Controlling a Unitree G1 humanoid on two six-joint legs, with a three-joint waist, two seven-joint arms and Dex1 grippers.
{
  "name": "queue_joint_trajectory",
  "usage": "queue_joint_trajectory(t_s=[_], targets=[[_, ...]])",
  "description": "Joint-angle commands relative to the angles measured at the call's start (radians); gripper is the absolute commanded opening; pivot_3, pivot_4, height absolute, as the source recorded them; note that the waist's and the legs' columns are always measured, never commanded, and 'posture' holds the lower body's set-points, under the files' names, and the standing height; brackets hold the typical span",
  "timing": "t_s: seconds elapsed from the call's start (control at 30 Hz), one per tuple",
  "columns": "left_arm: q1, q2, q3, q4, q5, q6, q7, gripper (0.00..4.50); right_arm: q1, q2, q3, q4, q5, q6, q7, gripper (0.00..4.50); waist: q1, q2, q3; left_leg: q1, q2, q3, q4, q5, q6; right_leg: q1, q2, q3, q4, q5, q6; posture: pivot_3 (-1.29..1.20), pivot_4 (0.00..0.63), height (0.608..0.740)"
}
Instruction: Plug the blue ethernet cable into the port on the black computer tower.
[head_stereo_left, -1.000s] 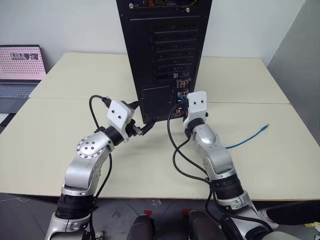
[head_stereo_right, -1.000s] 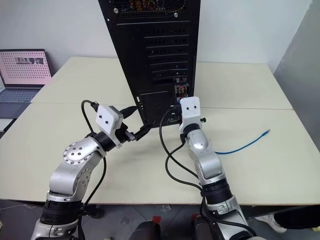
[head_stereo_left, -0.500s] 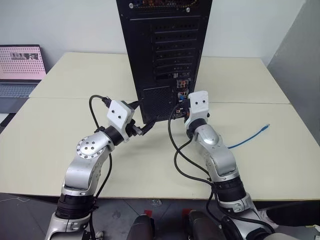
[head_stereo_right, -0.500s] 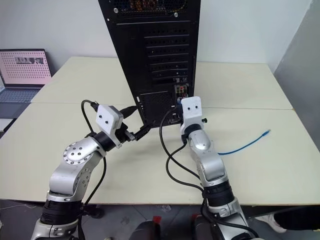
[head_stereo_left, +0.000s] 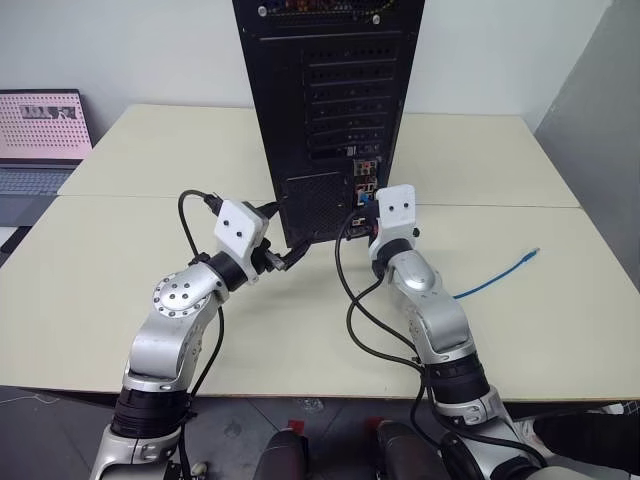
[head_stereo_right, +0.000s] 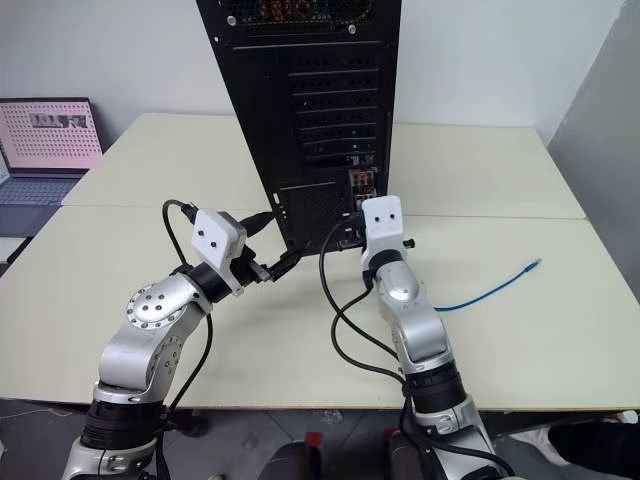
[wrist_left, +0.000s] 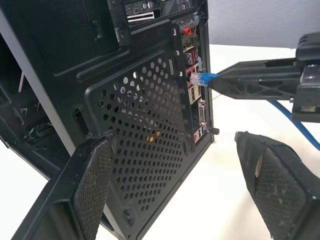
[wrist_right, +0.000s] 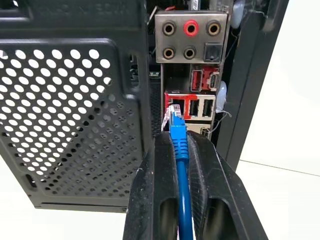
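Observation:
The black computer tower (head_stereo_left: 330, 100) stands upright at the middle of the table, rear face toward me. My right gripper (wrist_right: 176, 137) is shut on the blue ethernet cable (wrist_right: 180, 165) just behind its plug (wrist_right: 174, 117). The plug's tip is at the red-rimmed port (wrist_right: 172, 96) in the connector strip; I cannot tell whether it is seated. The rest of the cable trails over the table to the right (head_stereo_left: 495, 275). My left gripper (wrist_left: 172, 140) is open, its fingers (wrist_left: 95, 185) held apart before the tower's mesh vent, low on its left side (head_stereo_left: 290, 255).
A laptop (head_stereo_left: 40, 125) with a pink screen stands at the far left. Black arm cables (head_stereo_left: 350, 310) loop over the cream table (head_stereo_left: 150, 300) between my arms. A grey partition (head_stereo_left: 600, 90) borders the right side.

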Motion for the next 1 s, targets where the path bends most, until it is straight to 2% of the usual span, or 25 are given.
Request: queue_joint_trajectory(t_s=[0.03,0.47,1.0], targets=[[-0.010,0.009,0.009,-0.031,0.002,-0.022,-0.006,4.01,-0.017,0.012,-0.015,-0.011,-0.003,-0.037,-0.006,0.00,0.000,0.000,0.000,0.000,0.000,0.000,0.000,0.000,0.000,0.000,0.000,0.000,0.000,0.000,0.000,0.00,0.150,0.740],[-0.007,0.007,0.006,-0.027,0.006,-0.031,-0.012,4.01,-0.030,0.018,-0.002,-0.003,0.000,-0.060,0.033,0.00,0.000,0.000,0.000,0.000,0.000,0.000,0.000,0.000,0.000,0.000,0.000,0.000,0.000,0.000,0.000,0.00,0.150,0.740],[-0.007,0.006,0.005,-0.023,0.011,-0.038,-0.016,4.01,-0.050,0.021,-0.021,0.035,-0.004,-0.065,0.012,0.00,0.000,0.000,0.000,0.000,0.000,0.000,0.000,0.000,0.000,0.000,0.000,0.000,0.000,0.000,0.000,0.00,0.150,0.740]])
